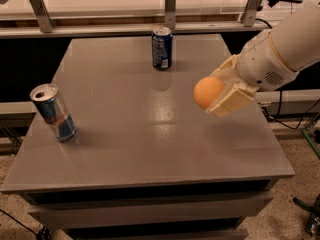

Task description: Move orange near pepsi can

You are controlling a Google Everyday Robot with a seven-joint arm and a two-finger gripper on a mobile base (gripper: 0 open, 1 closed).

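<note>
The orange (207,91) is a smooth round fruit held between the cream fingers of my gripper (216,90), lifted clear above the right half of the grey table (130,134). The gripper is shut on the orange, with the white arm reaching in from the right. The pepsi can (162,47), dark blue with white lettering and a silver top, stands upright at the back centre of the table, well behind and to the left of the orange.
A slimmer blue-and-silver can with red marks (53,113) stands near the table's left edge. A metal rail with posts (170,6) runs behind the table. Cables lie on the floor at the right (300,119).
</note>
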